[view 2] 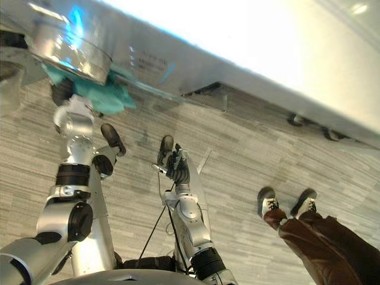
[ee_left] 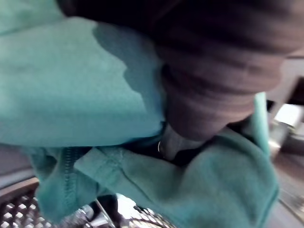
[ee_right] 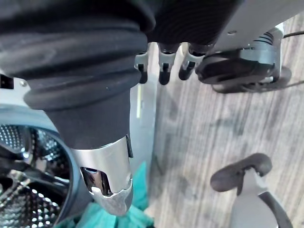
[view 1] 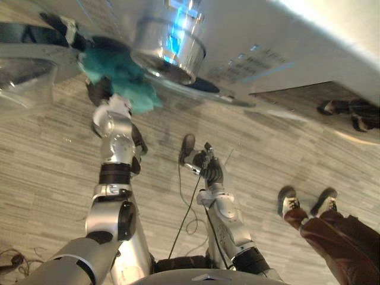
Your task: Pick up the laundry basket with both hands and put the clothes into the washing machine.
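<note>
looks like the loading step: left hand (view 1: 100, 90) is buried in the teal garment (view 1: 124, 77) at the washing machine (view 1: 267, 32) mouth, grip i can't tell, right hand (view 1: 208, 166) hangs idle with fingers (ee_right: 164, 61) straight, so next push the cloth into the drum (ee_right: 19, 199) and release.

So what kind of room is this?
Probably a laundry corner, perhaps a test space: a front-loading washing machine with a perforated steel drum, a teal garment at its opening, and wood-look plank flooring.
</note>
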`<state>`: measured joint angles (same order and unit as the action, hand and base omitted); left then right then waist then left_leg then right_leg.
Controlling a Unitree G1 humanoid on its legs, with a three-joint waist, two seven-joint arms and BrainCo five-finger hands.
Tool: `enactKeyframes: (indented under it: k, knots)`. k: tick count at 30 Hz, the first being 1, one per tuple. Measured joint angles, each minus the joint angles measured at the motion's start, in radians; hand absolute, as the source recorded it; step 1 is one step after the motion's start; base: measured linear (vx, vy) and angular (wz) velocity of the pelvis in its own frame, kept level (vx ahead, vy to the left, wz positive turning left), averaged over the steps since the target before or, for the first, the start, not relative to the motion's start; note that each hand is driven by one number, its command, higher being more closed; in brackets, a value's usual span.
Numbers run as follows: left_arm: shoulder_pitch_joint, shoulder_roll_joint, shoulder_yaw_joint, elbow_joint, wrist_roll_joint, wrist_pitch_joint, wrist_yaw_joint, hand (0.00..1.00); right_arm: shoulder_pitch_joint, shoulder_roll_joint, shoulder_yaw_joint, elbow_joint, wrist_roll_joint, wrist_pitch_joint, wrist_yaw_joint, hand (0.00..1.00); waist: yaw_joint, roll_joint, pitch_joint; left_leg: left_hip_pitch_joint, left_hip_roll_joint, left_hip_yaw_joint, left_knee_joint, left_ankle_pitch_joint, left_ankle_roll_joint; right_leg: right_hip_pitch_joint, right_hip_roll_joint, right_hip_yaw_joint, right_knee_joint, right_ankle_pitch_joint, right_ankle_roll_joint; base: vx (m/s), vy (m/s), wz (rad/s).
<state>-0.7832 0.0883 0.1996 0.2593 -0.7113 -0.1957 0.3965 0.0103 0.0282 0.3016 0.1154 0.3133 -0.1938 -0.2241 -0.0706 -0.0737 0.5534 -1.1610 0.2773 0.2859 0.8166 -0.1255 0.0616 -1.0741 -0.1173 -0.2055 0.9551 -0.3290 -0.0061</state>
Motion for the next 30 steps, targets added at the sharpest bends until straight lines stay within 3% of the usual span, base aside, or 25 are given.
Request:
enactKeyframes:
  k: [6, 10, 12, 16, 22, 26, 28, 30]
  knots:
    - [0.011, 0.017, -0.185, -0.249, -0.034, -0.03, 0.007, 1.0, 0.072, 0.004, -0.019, -0.115, 0.057, -0.02, 0.043, 0.0, 0.006, 0.0, 0.0, -0.086, 0.0, 0.001, 0.002, 0.017, -0.003, -0.088, -0.009, -0.004, 0.016, 0.009, -0.005, -0.02, -0.006, 0.04]
    - [0.05, 0.015, -0.372, -0.419, -0.032, -0.047, -0.032, 1.0, 0.072, 0.004, -0.069, -0.139, 0.092, -0.025, 0.077, 0.0, 0.007, 0.0, 0.0, -0.107, -0.007, 0.004, -0.003, 0.027, 0.006, -0.111, -0.017, -0.005, 0.018, 0.014, -0.004, 0.0, 0.006, 0.02]
    - [0.086, -0.018, -0.487, -0.485, -0.029, -0.054, -0.077, 1.0, 0.072, 0.002, -0.078, -0.139, 0.092, -0.024, 0.085, 0.0, 0.009, 0.0, 0.0, -0.107, -0.011, 0.004, -0.009, 0.03, 0.007, -0.111, -0.019, -0.005, 0.014, 0.015, -0.002, 0.0, 0.012, 0.05]
    - [0.122, -0.132, -0.603, -0.389, -0.032, -0.041, -0.154, 1.0, 0.072, -0.001, -0.08, -0.139, 0.092, -0.016, 0.091, 0.0, 0.011, 0.0, 0.0, -0.1, -0.022, 0.008, -0.033, 0.044, 0.008, -0.111, -0.023, -0.004, 0.004, 0.02, -0.001, 0.0, 0.003, 0.04]
    - [0.145, -0.174, -0.61, -0.306, -0.057, -0.019, -0.162, 1.0, 0.072, -0.002, -0.077, -0.141, 0.098, -0.017, 0.091, 0.0, 0.012, 0.0, 0.0, -0.094, -0.021, 0.013, -0.065, 0.062, 0.001, -0.115, -0.017, -0.004, -0.018, 0.032, -0.005, -0.01, -0.007, -0.02]
    - [0.069, -0.216, -0.588, -0.131, -0.071, -0.021, -0.157, 1.0, 0.067, -0.018, -0.065, -0.14, 0.135, -0.022, 0.094, 0.0, 0.008, -0.001, 0.0, -0.097, -0.021, 0.02, -0.088, 0.071, 0.005, -0.116, -0.013, -0.005, -0.049, 0.045, 0.009, -0.01, 0.002, -0.05]
    - [-0.012, -0.213, -0.535, -0.034, -0.068, -0.012, -0.132, 1.0, 0.055, -0.037, -0.055, -0.14, 0.168, -0.027, 0.093, 0.0, -0.003, -0.001, 0.0, -0.102, -0.018, 0.025, -0.089, 0.07, 0.009, -0.12, -0.01, -0.003, -0.06, 0.056, 0.008, 0.0, 0.022, -0.13]
    - [-0.172, -0.159, -0.424, 0.053, -0.066, 0.001, -0.083, 1.0, 0.053, -0.065, -0.057, -0.142, 0.198, -0.047, 0.093, 0.0, -0.019, -0.005, 0.0, -0.114, -0.011, 0.033, -0.078, 0.07, 0.024, -0.131, -0.005, 0.004, -0.06, 0.07, 0.01, -0.01, 0.022, -0.14]
